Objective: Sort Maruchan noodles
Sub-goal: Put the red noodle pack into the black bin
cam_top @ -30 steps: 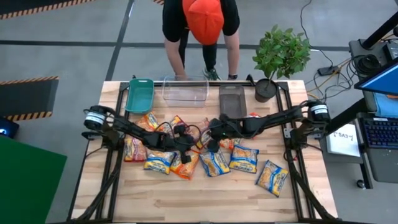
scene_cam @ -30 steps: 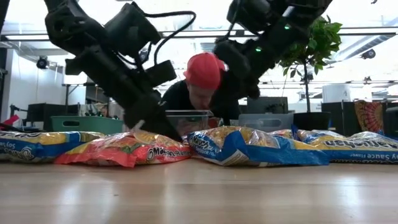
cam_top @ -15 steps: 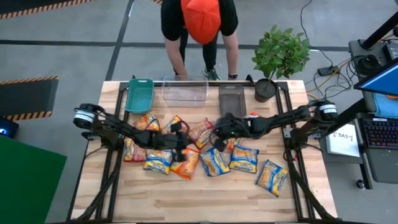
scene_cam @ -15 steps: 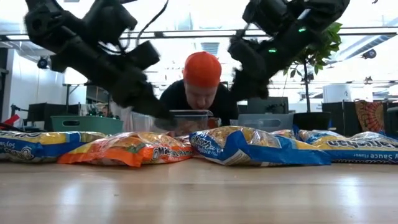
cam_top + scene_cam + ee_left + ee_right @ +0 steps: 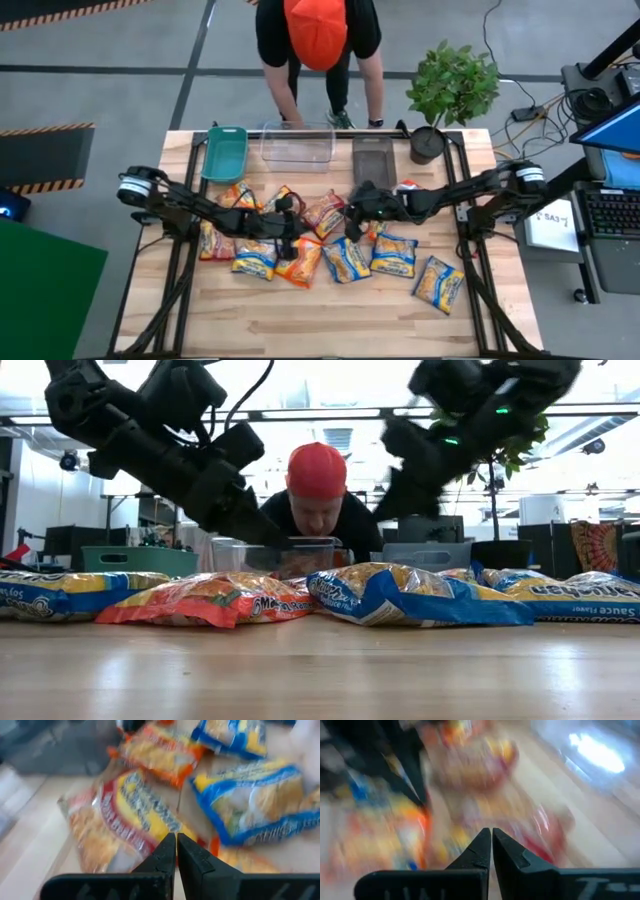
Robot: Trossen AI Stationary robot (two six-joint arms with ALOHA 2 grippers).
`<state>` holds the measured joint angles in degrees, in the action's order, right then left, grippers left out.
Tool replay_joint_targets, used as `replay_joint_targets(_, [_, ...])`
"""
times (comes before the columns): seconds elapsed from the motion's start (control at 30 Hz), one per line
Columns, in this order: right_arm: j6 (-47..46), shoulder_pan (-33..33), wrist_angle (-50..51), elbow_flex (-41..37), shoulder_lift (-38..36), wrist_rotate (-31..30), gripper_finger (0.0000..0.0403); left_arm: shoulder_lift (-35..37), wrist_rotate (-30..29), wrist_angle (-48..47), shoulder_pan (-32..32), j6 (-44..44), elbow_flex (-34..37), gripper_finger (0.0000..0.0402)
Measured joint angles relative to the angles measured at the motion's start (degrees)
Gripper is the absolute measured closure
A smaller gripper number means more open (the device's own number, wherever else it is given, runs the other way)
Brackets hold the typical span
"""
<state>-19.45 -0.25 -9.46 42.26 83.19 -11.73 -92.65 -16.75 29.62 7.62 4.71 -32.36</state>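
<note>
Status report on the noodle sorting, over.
Left gripper and right gripper shut, empty, above noodle packets. Bins hold no packets. Person leaning at table's far edge.

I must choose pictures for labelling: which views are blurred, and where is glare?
Right wrist view: strongly blurred, noodle packets only colour smears, white glare on the clear bin. Left wrist view: mildly blurred, red packet still recognisable. Low view: bright backlight, both arms dark silhouettes. High view: evenly lit, sharp.

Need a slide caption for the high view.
Both shut grippers, left and right, hover over scattered noodle packets below three bins.
</note>
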Motion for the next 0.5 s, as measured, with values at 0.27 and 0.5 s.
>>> replay_joint_targets(0.27, [-0.8, -0.5, -3.1, -2.5, -1.3, 0.2, 0.0394, 0.5, 0.1, 0.0, -0.2, 0.1, 0.0, 0.0402])
replay_joint_targets(0.5, [-0.5, -0.5, -5.7, -1.5, -1.3, 0.2, 0.0394, 0.7, 0.1, -0.6, -0.2, 0.1, 0.3, 0.0402])
